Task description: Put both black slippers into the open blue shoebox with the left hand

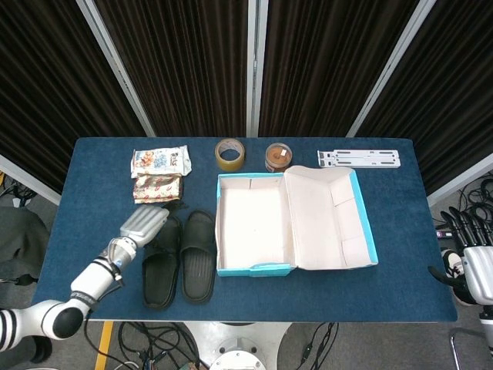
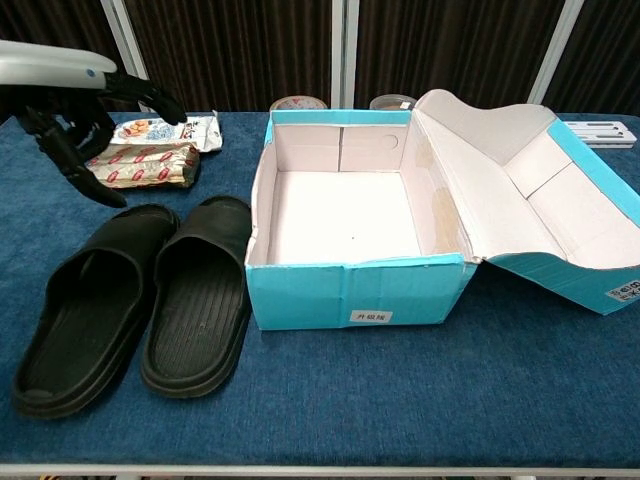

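Two black slippers lie side by side, soles down, just left of the box: the left slipper (image 1: 160, 268) (image 2: 85, 310) and the right slipper (image 1: 198, 257) (image 2: 198, 294). The open blue shoebox (image 1: 254, 268) (image 2: 355, 298) has a bare white inside and its lid (image 1: 333, 219) (image 2: 520, 190) folded out to the right. My left hand (image 1: 142, 224) (image 2: 85, 105) hovers above the toe end of the left slipper, fingers spread, holding nothing. My right hand (image 1: 476, 266) stays off the table's right edge, fingers apart and empty.
Two snack packets (image 1: 159, 174) (image 2: 145, 150) lie behind the slippers. A tape roll (image 1: 229, 153), a brown round tin (image 1: 279, 156) and a white bracket (image 1: 359, 159) sit along the far edge of the blue table (image 1: 400, 293).
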### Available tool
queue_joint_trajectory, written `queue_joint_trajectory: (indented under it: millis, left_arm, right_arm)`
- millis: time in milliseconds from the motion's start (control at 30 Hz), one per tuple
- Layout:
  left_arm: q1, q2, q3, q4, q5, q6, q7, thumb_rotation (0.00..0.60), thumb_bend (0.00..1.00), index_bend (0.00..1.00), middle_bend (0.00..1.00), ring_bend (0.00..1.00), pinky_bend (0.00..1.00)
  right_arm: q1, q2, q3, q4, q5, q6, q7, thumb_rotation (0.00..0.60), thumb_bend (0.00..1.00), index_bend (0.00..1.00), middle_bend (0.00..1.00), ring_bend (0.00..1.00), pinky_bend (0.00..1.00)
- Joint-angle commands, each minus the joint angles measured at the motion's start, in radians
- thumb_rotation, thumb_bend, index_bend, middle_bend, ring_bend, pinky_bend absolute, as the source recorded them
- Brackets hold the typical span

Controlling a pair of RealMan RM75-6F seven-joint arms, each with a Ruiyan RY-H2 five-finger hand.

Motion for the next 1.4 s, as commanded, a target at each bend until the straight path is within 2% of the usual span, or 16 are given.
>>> queue_joint_trajectory:
  millis: [33,500,700,833,900,1033,1133,1267,1400]
  left_arm:
    - [-0.095,-0.083,0.05,-0.003,-0.145,0.018,0.116,0.6,0.1,0.08,0.07,0.69,0.8]
    - [-0.253,-0.255,0.09,0.111,-0.424,0.1,0.235,0.6,0.1,0.07,0.05,0.69,0.8]
    - [-0.298,-0.301,0.105,0.169,-0.508,0.088,0.267,0.6,0.1,0.07,0.05,0.69,0.8]
    - [-0.32,-0.317,0.108,0.213,-0.564,0.041,0.263,0.6,0.1,0.07,0.06,0.69,0.8]
    - [-0.326,-0.327,0.106,0.238,-0.581,0.034,0.253,0.6,0.1,0.12,0.13,0.71,0.8]
    - [-0.321,-0.346,0.105,0.263,-0.58,0.049,0.233,0.6,0.1,0.35,0.38,0.8,0.81]
    - [-0.313,-0.354,0.102,0.273,-0.57,0.066,0.215,0.6,0.1,0.42,0.5,0.83,0.81]
    - [-0.305,-0.337,0.09,0.262,-0.558,0.084,0.197,0.6,0.1,0.46,0.54,0.84,0.81]
    - [-0.291,-0.298,0.075,0.224,-0.519,0.159,0.189,0.6,0.1,0.46,0.54,0.84,0.81]
  right_arm:
    - [-0.004,-0.004,-0.003,0.012,0.002,0.002,0.012,0.6,0.01,0.0,0.03,0.0,0.0]
    - [-0.011,-0.011,-0.012,0.039,0.006,0.002,0.041,0.6,0.01,0.0,0.03,0.0,0.0]
    - [-0.014,-0.01,-0.013,0.039,0.01,0.004,0.042,0.6,0.01,0.0,0.03,0.0,0.0]
    - [-0.018,-0.013,-0.015,0.041,0.017,0.003,0.044,0.6,0.01,0.0,0.03,0.0,0.0]
    - [-0.019,-0.014,-0.015,0.042,0.019,0.002,0.045,0.6,0.01,0.0,0.03,0.0,0.0]
    - [-0.019,-0.015,-0.014,0.044,0.018,0.005,0.046,0.6,0.01,0.0,0.03,0.0,0.0]
    - [-0.02,-0.016,-0.013,0.047,0.02,0.005,0.048,0.6,0.01,0.0,0.03,0.0,0.0]
    - [-0.019,-0.016,-0.01,0.05,0.017,0.011,0.053,0.6,0.01,0.0,0.03,0.0,0.0]
    - [-0.021,-0.016,-0.009,0.054,0.013,0.018,0.057,0.6,0.01,0.0,0.03,0.0,0.0]
